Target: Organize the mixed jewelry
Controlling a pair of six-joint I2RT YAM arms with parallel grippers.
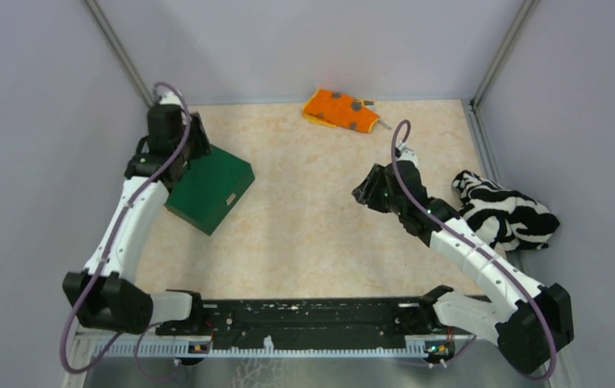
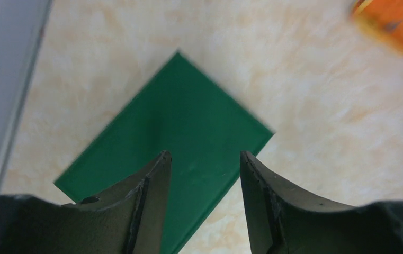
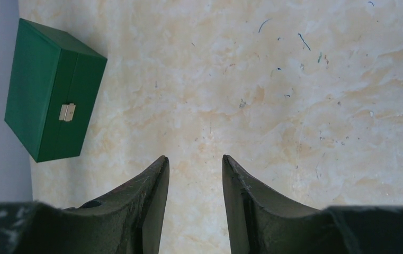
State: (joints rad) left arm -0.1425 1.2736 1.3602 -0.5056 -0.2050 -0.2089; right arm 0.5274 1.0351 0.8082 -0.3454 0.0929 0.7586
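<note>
L gripper (image 2: 204,156) hangs over the closed green box (image 2: 188,121), upper left in top view, jaws moderately apart, empty; prob. lining up on the lid. R gripper (image 3: 194,159) at centre-right, narrower gap, empty. Mixed jewelry not visible; can't tell where.

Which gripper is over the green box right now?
The left gripper, jaws apart: its wrist view looks down on the green box directly below. The right gripper is over the table surface, with the box off to one side.
</note>
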